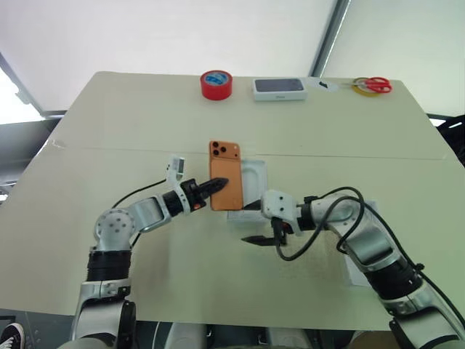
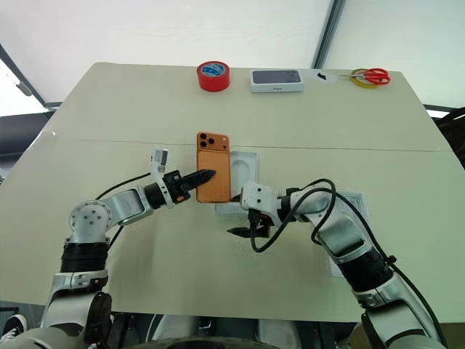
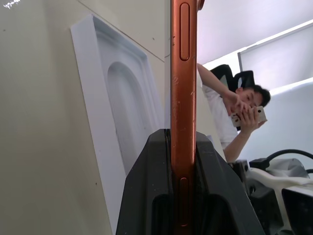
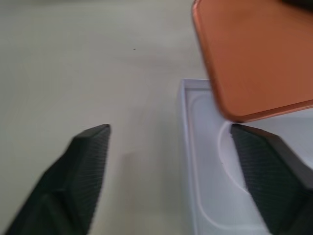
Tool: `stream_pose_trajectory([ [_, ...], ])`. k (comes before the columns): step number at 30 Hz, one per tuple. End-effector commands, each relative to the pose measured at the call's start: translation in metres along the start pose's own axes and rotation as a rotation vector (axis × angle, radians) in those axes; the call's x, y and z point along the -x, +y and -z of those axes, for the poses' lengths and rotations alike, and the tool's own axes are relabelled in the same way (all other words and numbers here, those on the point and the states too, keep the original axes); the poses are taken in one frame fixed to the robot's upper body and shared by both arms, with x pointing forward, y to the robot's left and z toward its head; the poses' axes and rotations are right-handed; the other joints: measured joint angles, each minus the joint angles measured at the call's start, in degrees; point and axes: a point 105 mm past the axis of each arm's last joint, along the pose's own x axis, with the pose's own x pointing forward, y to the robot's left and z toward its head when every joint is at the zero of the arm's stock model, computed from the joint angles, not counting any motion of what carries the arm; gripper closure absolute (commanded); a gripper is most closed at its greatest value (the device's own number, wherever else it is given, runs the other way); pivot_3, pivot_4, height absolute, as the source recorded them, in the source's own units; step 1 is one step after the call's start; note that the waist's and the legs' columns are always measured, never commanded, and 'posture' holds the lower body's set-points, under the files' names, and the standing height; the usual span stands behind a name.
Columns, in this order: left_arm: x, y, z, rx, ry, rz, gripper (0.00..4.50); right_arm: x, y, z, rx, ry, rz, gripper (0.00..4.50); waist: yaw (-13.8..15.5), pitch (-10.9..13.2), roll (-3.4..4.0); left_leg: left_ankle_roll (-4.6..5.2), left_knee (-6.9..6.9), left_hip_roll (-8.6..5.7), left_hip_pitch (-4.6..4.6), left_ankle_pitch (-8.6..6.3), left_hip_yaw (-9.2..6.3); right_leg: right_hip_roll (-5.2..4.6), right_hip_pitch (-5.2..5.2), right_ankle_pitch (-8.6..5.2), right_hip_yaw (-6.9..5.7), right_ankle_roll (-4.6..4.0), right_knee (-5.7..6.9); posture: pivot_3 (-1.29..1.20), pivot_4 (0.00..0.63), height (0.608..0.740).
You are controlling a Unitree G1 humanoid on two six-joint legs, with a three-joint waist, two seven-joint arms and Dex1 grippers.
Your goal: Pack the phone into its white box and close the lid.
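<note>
Your robot stands at a broad pale beige table (image 1: 145,131) under a white canopy wall. Along the far edge you have a red roll of tape (image 1: 216,84), a dark-topped white boxed phone (image 1: 279,89), and red-handled scissors (image 1: 373,85) lying on a yellow tape ring.

Near the middle of the table, the left gripper (image 1: 216,185) is clenched on the slim orange smartphone with dark camera lenses (image 1: 226,174). You can see in the left wrist view that its two black fingers (image 3: 146,196) squeeze the phone's thin edge from both faces. The phone is lifted off the table, back face up, lens cluster at the far end, and it overlaps the left side of the shallow white box with a moulded white tray (image 1: 256,182), which lies flat on the table just to its right.

The right gripper (image 1: 265,229) is released: its fingers (image 4: 83,171) stand wide apart with nothing between them, at the near end of the box, one finger over bare table and the other over the tray. The phone's near corner hangs above that tray.

A long white flat piece, apparently the lid (image 1: 360,251), lies on the right under the right arm, mostly hidden. In the left wrist view, a person (image 3: 230,112) sits beyond the table holding up a handset.
</note>
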Motion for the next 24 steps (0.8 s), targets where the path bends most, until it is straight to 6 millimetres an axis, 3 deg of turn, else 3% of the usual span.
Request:
stream_pose_trajectory([
  [1,-0.011,-0.018,-0.002,-0.003,0.01,0.092,4.5,0.032,-0.025,-0.023,0.058,-0.07,0.085,0.02,0.1,0.0,-0.02,0.0,0.0,0.0,0.0,0.0,0.0,0.0,0.0,0.0,0.0,0.0,0.0,0.0,0.15,0.74],
  [6,-0.02,-0.016,0.008,0.049,0.039,0.09,4.5,0.057,-0.062,0.015,0.054,0.076,0.242,0.02,0.1,0.1,-0.08,0.03,0.06,-0.01,0.0,-0.02,-0.01,0.0,0.07,0.02,0.0,0.03,-0.03,0.0,0.15,0.74],
  [14,-0.026,-0.014,0.023,0.056,0.095,0.059,4.5,0.065,-0.067,0.034,0.089,0.112,0.252,0.02,0.0,0.1,-0.07,-0.07,0.06,0.13,-0.01,0.05,0.03,0.13,0.02,0.02,0.03,0.03,-0.01,0.0,0.15,0.74],
  [22,-0.034,-0.009,0.026,0.02,0.119,-0.007,0.88,0.059,-0.066,0.038,0.097,0.118,0.248,0.0,0.1,0.1,-0.07,-0.09,0.17,0.14,0.06,0.06,0.01,0.15,0.15,0.03,0.02,0.05,0.0,0.0,0.15,0.74],
  [24,-0.032,-0.005,0.033,-0.034,0.184,-0.051,0.88,0.057,-0.065,0.037,0.1,0.115,0.245,0.0,0.1,0.1,-0.06,-0.1,0.16,0.15,0.09,0.07,0.01,0.16,0.18,0.03,0.03,0.05,0.0,0.0,0.15,0.74],
])
